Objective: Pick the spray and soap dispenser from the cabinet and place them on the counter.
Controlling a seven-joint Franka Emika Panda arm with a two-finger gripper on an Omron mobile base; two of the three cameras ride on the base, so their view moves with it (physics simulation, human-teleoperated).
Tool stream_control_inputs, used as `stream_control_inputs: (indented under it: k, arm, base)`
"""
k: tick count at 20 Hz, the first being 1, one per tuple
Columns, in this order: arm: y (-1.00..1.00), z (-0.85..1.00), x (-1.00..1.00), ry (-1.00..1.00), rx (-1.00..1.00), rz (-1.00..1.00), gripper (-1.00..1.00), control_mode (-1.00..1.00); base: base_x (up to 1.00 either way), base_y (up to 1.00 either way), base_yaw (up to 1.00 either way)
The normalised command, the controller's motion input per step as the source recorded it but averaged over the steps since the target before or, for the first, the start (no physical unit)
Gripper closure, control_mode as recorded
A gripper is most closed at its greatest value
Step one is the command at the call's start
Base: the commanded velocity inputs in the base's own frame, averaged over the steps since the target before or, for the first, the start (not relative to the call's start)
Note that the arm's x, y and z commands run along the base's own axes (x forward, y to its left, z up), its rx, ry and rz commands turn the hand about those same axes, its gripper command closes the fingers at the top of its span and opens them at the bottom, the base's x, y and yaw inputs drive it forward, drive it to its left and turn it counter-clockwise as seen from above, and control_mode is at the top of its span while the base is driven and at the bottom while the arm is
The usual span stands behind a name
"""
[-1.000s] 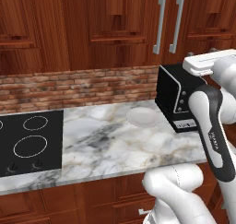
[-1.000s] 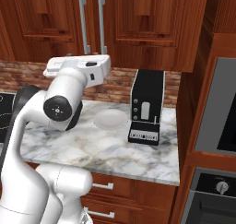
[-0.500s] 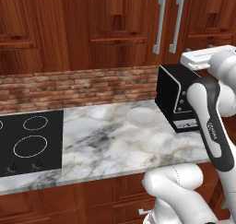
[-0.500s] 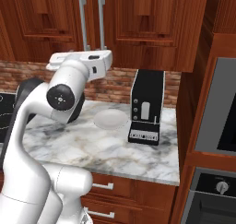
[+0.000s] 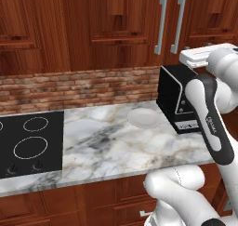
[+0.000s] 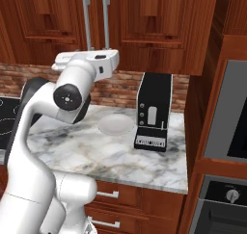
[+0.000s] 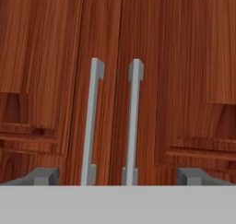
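The cabinet [image 5: 139,29] hangs shut above the table [image 5: 111,136], its two doors meeting at a seam flanked by a pair of vertical silver handles [image 7: 113,121]; the spray and soap dispenser cannot be seen, since the closed doors hide whatever is inside. In the hand view the fingers [image 7: 46,176] stand wide apart, one tip to each side of the handles, and hold nothing; they are short of the doors, touching neither handle. The arm's white wrist [image 6: 89,62] is raised in front of the cabinet, level with the lower ends of the handles (the doors themselves are what stands in the way of the shelf). Below the cabinet a red brick backsplash [image 5: 79,88] runs along the wall behind the table. On the table, under the handles, lies a shallow white plate [image 5: 146,118], and just beside it, to the right, stands a black coffee machine [image 6: 154,110] against the bricks. A black cooktop [image 5: 28,143] is set into the table well to the left of the cabinet handles. Right of the coffee machine is a tall wooden unit with an oven [image 6: 226,199].
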Motion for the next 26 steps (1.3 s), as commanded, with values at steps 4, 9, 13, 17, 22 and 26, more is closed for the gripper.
stream_control_inputs:
  k: [4,9,13,17,22,26]
  arm:
    - [0.00,0.00,0.18,-0.05,0.00,0.00,-1.00,-1.00]
    - [0.00,0.00,0.17,-0.03,0.00,0.00,-1.00,-1.00]
    - [0.00,0.00,0.20,0.00,0.00,0.00,-1.00,-1.00]
    - [0.00,0.00,0.19,0.00,0.00,0.00,-1.00,-1.00]
    - [0.00,0.00,0.14,0.00,0.00,0.00,-1.00,-1.00]
    - [-0.02,0.00,0.07,-0.01,0.00,0.00,-1.00,-1.00]
  base:
    - [0.00,0.00,0.00]
    - [0.00,0.00,0.00]
    - [0.00,0.00,0.00]
    - [0.00,0.00,0.00]
    - [0.00,0.00,0.00]
    - [0.00,0.00,0.00]
